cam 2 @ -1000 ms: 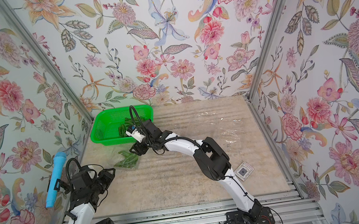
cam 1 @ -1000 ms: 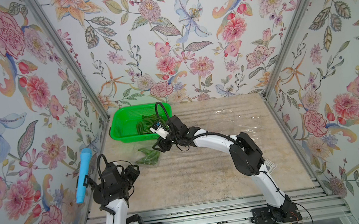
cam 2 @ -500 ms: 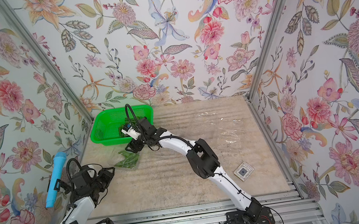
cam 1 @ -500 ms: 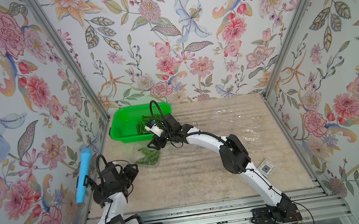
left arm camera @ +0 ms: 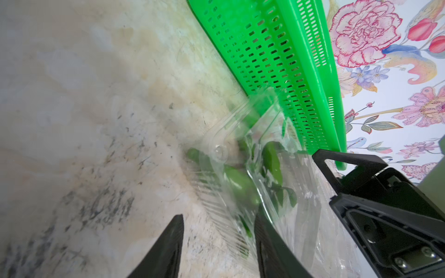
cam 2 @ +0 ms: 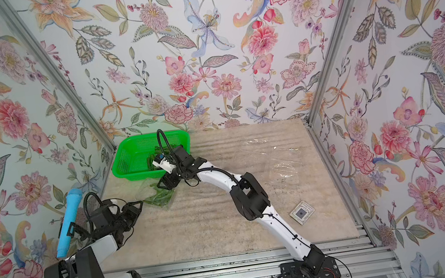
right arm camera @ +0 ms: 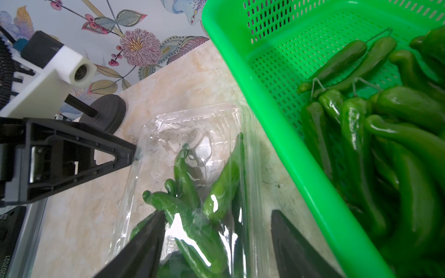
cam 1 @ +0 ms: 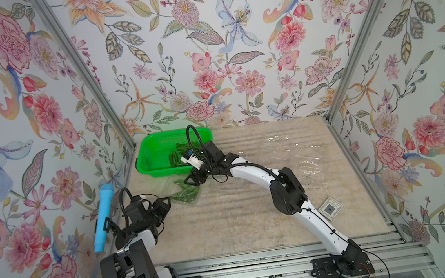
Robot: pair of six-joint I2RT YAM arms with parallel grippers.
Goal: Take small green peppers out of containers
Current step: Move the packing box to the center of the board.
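A clear container (cam 1: 186, 193) (cam 2: 160, 197) holding several small green peppers (right arm camera: 192, 204) lies on the table just in front of the green basket. My right gripper (cam 1: 193, 180) (right arm camera: 218, 214) hovers over it, open, its fingers either side of the pack and its peppers. My left gripper (cam 1: 165, 204) (left arm camera: 218, 223) is open at the pack's near-left corner, with the ribbed plastic wall (left arm camera: 216, 216) between its fingers. In the right wrist view, one of its fingers (right arm camera: 108, 156) touches that corner. More peppers (right arm camera: 361, 144) lie in the basket.
The bright green perforated basket (cam 1: 152, 152) (left arm camera: 277, 60) stands in the back left corner. Two more clear containers (cam 1: 289, 142) (cam 1: 308, 166) lie at the right. A small square tile (cam 1: 331, 208) sits front right. A blue tube (cam 1: 102, 218) hangs on the left wall.
My left gripper has edged forward to the pack's corner while its lower arm folded down. The right arm's elbow has swung left; its gripper has stayed over the pack.
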